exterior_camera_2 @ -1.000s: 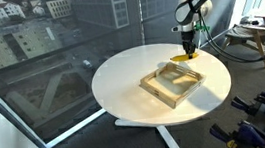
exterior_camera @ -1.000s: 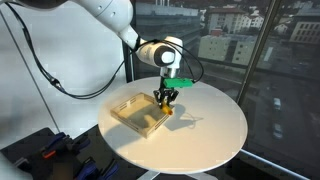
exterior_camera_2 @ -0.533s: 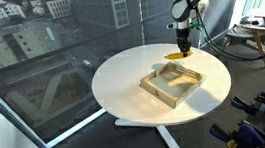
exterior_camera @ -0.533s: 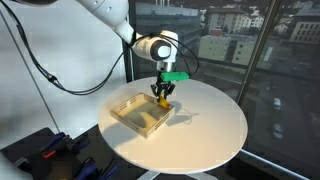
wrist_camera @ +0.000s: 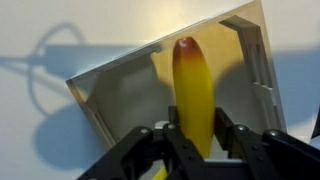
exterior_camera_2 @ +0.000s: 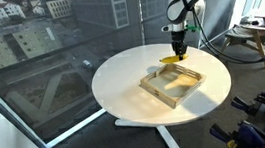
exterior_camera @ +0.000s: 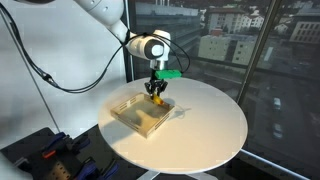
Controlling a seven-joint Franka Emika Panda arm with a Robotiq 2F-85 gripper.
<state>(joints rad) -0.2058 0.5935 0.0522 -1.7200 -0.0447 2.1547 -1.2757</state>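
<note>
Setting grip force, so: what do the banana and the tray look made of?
Banana: probably a plastic toy, smooth and slightly glossy, yellow fading to an orange-red tip. Tray: seemingly light unfinished wood, matte, with thin plank-like walls.

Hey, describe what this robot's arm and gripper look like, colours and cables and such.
The arm has smooth, rounded white links with dark joint seams. A black cable loops loosely beside it. At the wrist sits a bright green part, and the gripper is black with blocky fingers.
</note>
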